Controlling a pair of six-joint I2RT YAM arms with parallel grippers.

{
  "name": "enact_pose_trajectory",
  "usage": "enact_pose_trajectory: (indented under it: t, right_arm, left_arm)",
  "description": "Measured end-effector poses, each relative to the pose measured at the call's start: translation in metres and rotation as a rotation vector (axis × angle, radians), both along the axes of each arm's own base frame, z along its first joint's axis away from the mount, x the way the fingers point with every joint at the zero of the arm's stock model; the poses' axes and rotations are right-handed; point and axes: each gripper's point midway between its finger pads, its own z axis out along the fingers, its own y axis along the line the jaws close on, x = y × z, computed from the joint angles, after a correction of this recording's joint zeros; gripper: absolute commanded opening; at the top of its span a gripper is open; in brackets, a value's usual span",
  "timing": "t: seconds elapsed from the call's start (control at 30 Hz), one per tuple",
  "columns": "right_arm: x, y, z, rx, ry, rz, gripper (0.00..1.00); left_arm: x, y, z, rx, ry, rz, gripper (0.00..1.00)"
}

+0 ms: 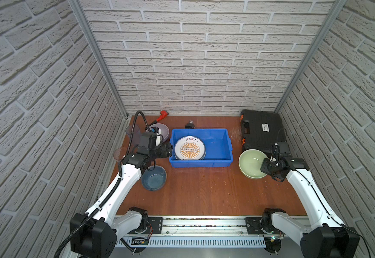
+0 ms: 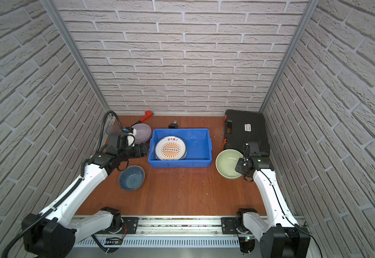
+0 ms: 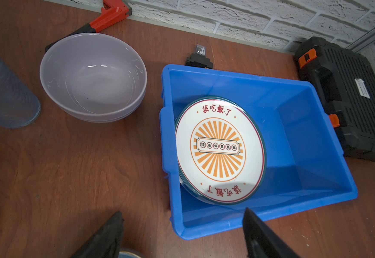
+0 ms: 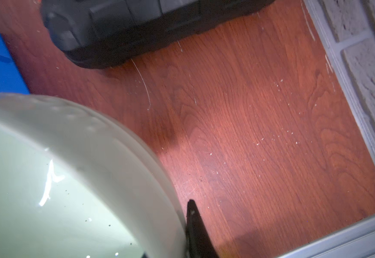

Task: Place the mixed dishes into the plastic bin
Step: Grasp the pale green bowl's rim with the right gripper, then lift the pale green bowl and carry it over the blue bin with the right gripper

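Pinched the pale green bowl point(image 1: 250, 163) by its rim in the right end effector point(image 1: 263, 167), just beside the plastic bin point(image 1: 201, 163); probably needed a level carry over its wall and a low release beside the orange-sunburst plate point(image 1: 189, 148), clear of the spread left end effector point(image 1: 169, 150).

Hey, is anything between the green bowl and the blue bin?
Nothing visible. Only bare table lies between the green bowl and the bin, and the bin's near half is free; the plates sit at its far side.
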Motion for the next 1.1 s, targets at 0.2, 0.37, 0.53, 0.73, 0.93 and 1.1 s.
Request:
enact_pose_trajectory:
  t: [0.2, 0.37, 0.53, 0.73, 0.93, 1.1]
  right_arm:
    - [0.026, 0.013, 0.033, 0.017, -0.051, 0.091, 0.06]
    - [0.053, 0.038, 0.051, 0.031, -0.065, 0.199, 0.06]
    - [0.089, 0.081, 0.06, 0.032, -0.06, 0.344, 0.06]
    - [0.129, 0.141, 0.06, 0.051, -0.065, 0.487, 0.06]
    - [0.169, 0.2, 0.048, 0.083, -0.083, 0.59, 0.06]
    - [0.192, 0.247, 0.025, 0.103, -0.067, 0.664, 0.06]
  left_arm:
    - [0.001, -0.001, -0.005, -0.001, 0.016, 0.001, 0.82]
    - [0.003, -0.002, -0.014, 0.001, 0.048, -0.001, 0.78]
    - [0.005, -0.003, -0.029, 0.004, 0.099, 0.009, 0.76]
    - [0.003, -0.003, -0.036, 0.008, 0.125, 0.012, 0.74]
    - [0.003, -0.002, -0.036, 0.004, 0.13, 0.019, 0.74]
    - [0.002, -0.002, -0.036, -0.002, 0.132, 0.022, 0.74]
